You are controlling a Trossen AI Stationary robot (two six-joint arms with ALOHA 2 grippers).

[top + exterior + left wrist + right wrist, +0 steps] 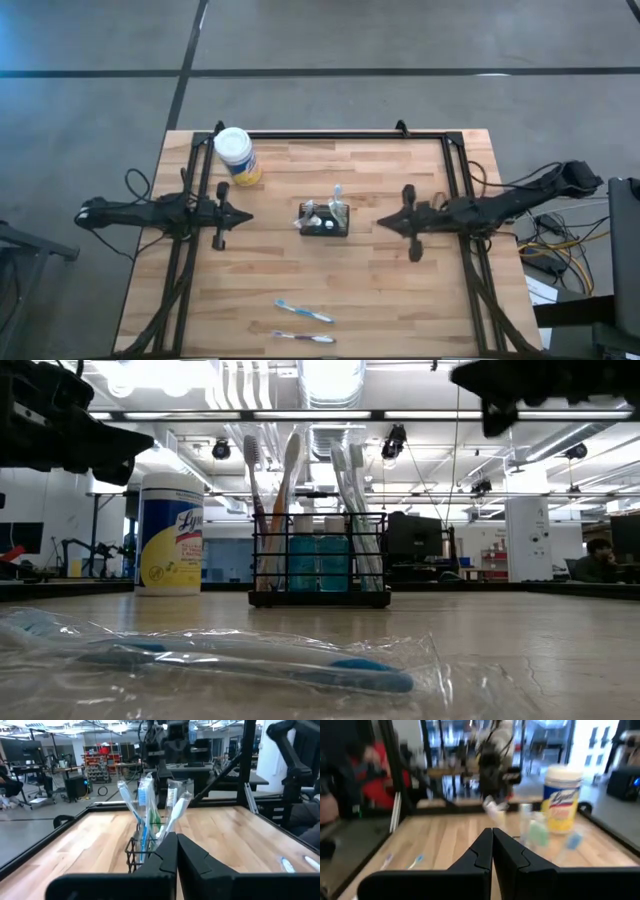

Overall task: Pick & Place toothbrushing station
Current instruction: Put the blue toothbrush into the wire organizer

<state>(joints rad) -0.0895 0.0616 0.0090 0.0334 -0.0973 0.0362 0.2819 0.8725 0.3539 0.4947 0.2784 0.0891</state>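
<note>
wire-mesh caddy (137,852): lower part hidden behind left gripper (176,851) in left wrist view. caddy and toothbrushes (532,827): blurred in right wrist view. wrapped toothbrush (250,660): head end cut off at low view's left edge.

Bright overhead ceiling lights; right wrist view heavily blurred.

Black wire-mesh caddy (326,222) (matt) on smooth wooden table (390,290)

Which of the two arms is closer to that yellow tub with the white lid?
Left. Its tool sits shut just beside the tub; the right tool, also shut, moves beyond the black caddy.
</note>
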